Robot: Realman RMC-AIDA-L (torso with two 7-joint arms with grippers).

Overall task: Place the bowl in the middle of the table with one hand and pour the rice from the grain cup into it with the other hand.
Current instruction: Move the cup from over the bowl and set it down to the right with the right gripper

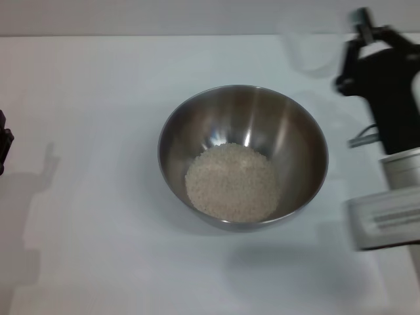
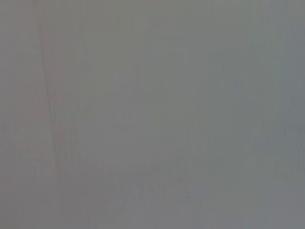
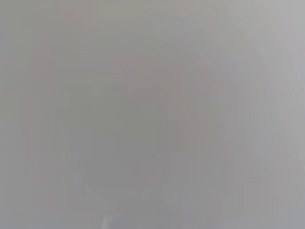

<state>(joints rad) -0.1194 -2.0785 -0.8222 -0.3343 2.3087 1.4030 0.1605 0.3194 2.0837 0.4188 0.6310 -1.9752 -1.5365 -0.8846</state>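
The bowl stands upright, mouth up, near the middle of the white counter, with the rice heaped on its floor. The grain cup, clear and upright, stands at the far right, just beside the right end effector; that one is clenched. The left end effector barely shows at the left edge. The label on the right arm is unreadable.
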